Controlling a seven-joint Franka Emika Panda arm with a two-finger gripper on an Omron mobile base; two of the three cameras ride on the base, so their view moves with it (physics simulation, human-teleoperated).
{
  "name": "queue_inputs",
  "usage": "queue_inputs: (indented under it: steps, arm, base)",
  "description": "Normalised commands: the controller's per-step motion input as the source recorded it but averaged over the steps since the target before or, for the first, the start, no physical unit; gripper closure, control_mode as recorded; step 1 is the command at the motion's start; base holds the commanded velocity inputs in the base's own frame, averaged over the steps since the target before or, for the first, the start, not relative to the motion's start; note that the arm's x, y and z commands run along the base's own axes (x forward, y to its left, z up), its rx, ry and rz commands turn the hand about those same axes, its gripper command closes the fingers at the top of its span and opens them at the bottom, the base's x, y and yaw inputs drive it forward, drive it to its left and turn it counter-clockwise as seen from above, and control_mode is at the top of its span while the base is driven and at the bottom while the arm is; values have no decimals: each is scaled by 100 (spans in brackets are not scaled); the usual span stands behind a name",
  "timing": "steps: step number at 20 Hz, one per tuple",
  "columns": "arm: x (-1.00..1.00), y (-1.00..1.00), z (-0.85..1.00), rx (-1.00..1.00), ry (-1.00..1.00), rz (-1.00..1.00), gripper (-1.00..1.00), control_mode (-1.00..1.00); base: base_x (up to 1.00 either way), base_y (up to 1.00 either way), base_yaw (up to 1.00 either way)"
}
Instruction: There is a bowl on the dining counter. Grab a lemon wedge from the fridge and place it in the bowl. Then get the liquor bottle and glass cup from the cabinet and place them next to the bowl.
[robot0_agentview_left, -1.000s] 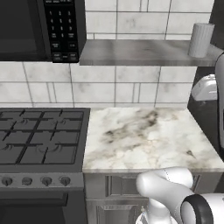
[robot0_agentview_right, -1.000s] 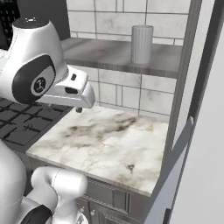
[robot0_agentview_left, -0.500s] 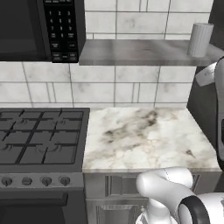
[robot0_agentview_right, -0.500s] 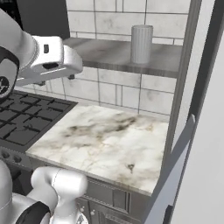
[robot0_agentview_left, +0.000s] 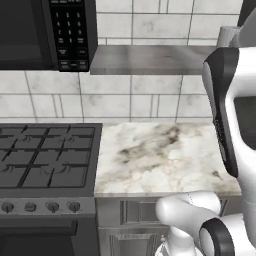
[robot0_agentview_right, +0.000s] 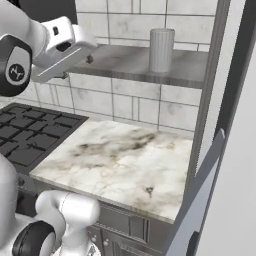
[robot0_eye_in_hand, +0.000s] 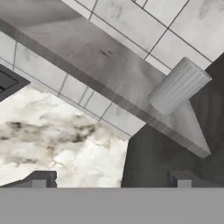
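Observation:
My gripper (robot0_eye_in_hand: 111, 181) is open, its two dark fingertips (robot0_eye_in_hand: 41, 179) far apart with nothing between them. In the right base view the gripper (robot0_agentview_right: 76, 68) hangs at shelf height, above the stove's right edge, pointing toward the wall shelf. The fridge's tall grey steel side (robot0_agentview_right: 207, 95) closes off the right end of the marble worktop (robot0_agentview_right: 125, 160) and appears as a dark panel (robot0_eye_in_hand: 166, 144) in the hand view. The bowl, dining counter, lemon wedge, liquor bottle and glass cup are out of view.
A pale ribbed cylinder (robot0_agentview_right: 161, 50) (robot0_eye_in_hand: 177, 86) stands on the grey wall shelf (robot0_agentview_left: 150, 59). A black microwave (robot0_agentview_left: 45, 32) hangs above the gas stove (robot0_agentview_left: 45, 160). My white arm (robot0_agentview_left: 235, 110) stands over the worktop's right end.
The arm has swung up: the hand rose from just above the worktop to shelf height, and a white arm link now covers the right of the left base view. The jaws stayed open.

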Motion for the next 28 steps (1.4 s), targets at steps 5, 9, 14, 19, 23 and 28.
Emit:
queue_inputs:
  steps: [5,9,14,19,23,28]
  arm:
    - [71,-14,31,-10,3,-1,-100,-100]
    - [46,-10,58,-5,8,-5,-100,-100]
    - [37,-27,49,0,10,-6,-100,-100]
    - [48,-31,34,0,13,-6,-100,-100]
    - [48,-18,6,1,9,-5,-100,-100]
    - [40,-21,-2,2,5,-3,-100,-100]
  base:
    - [0,0,0]
    - [0,0,0]
    - [0,0,0]
    - [0,0,0]
    - [0,0,0]
    - [0,0,0]
